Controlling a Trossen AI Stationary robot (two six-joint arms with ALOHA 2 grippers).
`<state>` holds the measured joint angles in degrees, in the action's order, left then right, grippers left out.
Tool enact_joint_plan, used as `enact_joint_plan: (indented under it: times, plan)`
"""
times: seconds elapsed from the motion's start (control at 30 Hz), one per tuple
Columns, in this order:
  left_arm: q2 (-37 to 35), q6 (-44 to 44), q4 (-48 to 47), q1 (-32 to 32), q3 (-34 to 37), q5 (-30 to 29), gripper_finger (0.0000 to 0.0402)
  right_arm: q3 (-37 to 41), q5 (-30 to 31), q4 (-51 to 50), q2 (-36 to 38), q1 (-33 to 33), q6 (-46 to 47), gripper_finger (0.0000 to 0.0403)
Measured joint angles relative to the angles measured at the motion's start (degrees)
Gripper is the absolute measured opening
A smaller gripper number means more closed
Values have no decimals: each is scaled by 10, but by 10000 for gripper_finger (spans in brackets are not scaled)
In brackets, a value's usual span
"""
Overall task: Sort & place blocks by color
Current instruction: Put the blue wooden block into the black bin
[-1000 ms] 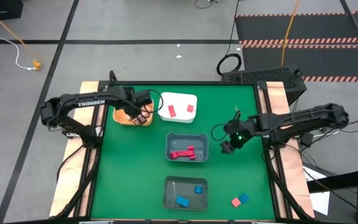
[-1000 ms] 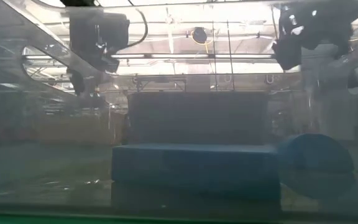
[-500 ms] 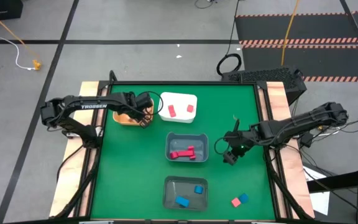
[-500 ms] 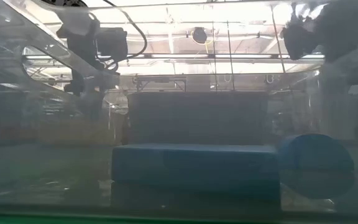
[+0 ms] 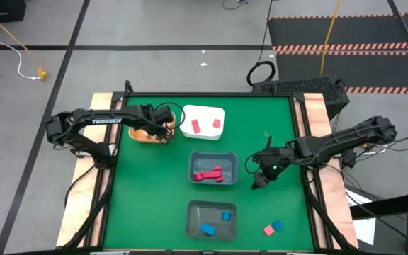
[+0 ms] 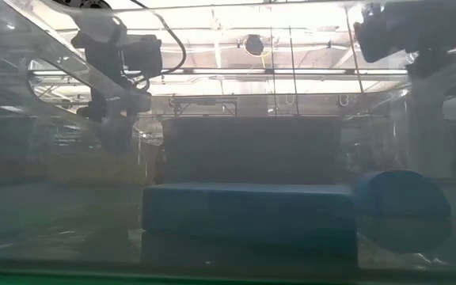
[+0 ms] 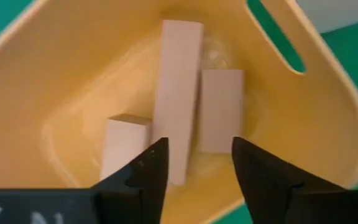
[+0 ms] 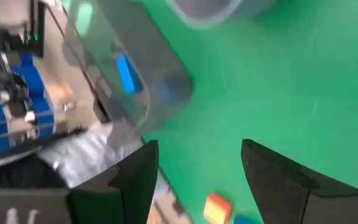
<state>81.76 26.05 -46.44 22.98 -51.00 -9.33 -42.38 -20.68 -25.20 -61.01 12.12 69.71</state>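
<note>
My left gripper is open and empty above the orange bin. Three tan blocks lie on the bin's floor below its fingers. My right gripper is open and empty above the green mat, right of the middle grey bin, which holds red blocks. Two red blocks lie in the white bin. Two blue blocks lie in the near grey bin. A pink-salmon block and a blue block lie loose on the mat near the front right; the salmon block also shows in the right wrist view.
The four bins stand in the mat's left and middle parts. Bare green mat lies on the right side, between the bins and the wooden table edge. The low view looks through the near grey bin's wall at a blue block.
My right gripper has gone toward the table's near edge, closer to the two loose blocks, and has stayed open. The loose blocks have not moved.
</note>
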Motion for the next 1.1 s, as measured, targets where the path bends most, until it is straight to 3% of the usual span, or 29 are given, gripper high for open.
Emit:
enact_joint_plan:
  times: [0.27, 0.37, 0.5, 0.67, 0.87, 1.1]
  plan:
    - [-2, 21, -2, -3, -39, 55, 218, -27, -73, -119, 2, 30, -78, 220]
    - [-6, 21, -2, -11, -80, 55, 215, -27, -111, -108, 2, 65, -88, 216]
    - [-19, -1, -1, -24, -144, 51, 206, -27, -109, -71, 2, 139, -108, 216]
    - [-37, -21, 4, -45, -217, 29, 193, -27, -29, -42, -1, 220, -178, 215]
    - [-57, -29, 13, -65, -275, 8, 187, -27, 94, -47, -1, 267, -293, 215]
    - [-68, -4, 45, -98, -289, 4, 187, 1, 117, 10, -20, 307, -321, 215]
